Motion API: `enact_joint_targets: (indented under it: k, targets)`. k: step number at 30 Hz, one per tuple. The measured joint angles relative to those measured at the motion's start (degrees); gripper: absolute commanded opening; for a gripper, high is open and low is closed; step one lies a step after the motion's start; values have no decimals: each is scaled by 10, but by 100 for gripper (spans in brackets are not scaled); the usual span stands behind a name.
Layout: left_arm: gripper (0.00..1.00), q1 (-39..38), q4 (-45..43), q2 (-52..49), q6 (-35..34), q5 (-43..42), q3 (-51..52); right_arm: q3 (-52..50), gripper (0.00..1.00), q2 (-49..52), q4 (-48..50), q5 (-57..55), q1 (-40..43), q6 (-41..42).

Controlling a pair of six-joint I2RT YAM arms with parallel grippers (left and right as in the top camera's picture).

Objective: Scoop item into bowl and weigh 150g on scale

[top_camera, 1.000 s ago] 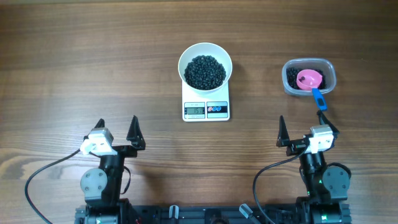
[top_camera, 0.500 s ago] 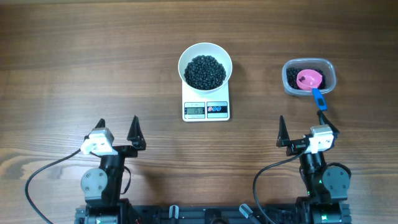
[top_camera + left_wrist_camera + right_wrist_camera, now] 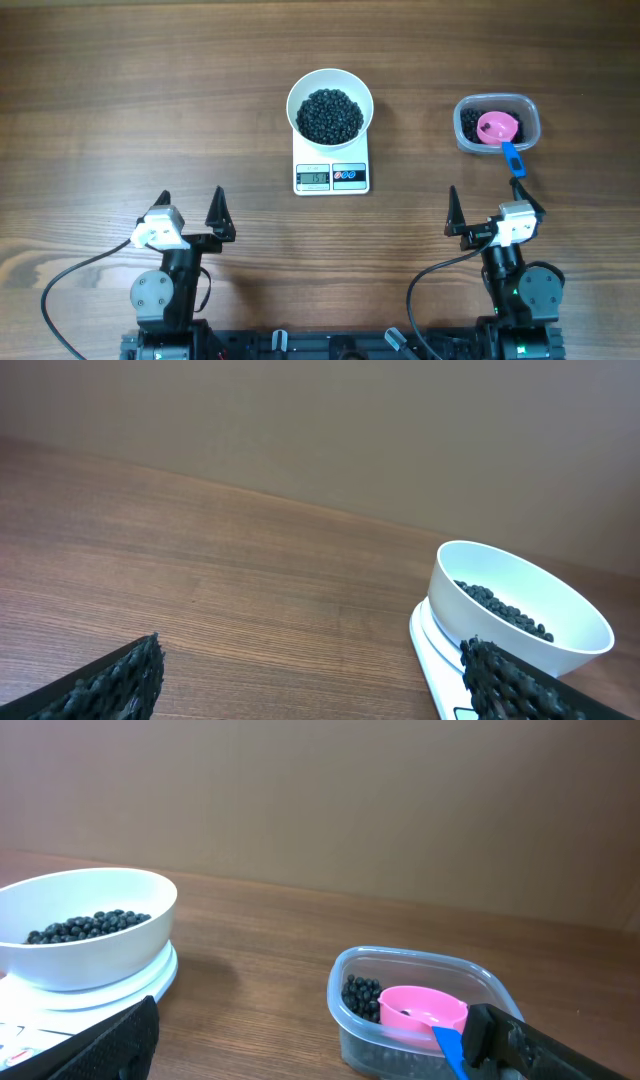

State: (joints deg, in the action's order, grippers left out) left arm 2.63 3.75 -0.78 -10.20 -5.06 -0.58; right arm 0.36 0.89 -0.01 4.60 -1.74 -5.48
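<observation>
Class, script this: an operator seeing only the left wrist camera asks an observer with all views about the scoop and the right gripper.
Operator: I see only beans in the bowl. Where is the scoop?
Observer: It lies in the clear tub, right of the scale.
Operator: Is the right gripper holding anything?
Observer: No, it is open and empty, short of the tub.

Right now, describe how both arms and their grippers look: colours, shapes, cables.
The black left arm and right arm have round grey joint housings, and each trails a black cable. The left gripper and right gripper each carry two black pointed fingers with knobbly pads and a white block at the wrist.
</observation>
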Motion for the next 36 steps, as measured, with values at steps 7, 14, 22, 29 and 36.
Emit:
enact_joint_targets:
  k: [7,14,22,29,36]
  targets:
    - [100,0,0,0,5,-1,0,0,100,0,0,0,0,0]
    - [100,0,0,0,27,-4,0,0,100,0,0,0,0,0]
    - [100,0,0,0,55,-4,0,0,100,0,0,0,0,0]
    - [100,0,1,0,80,0,0,0,100,0,0,0,0,0]
    - [100,0,1,0,87,1,0,0,100,0,0,0,0,0]
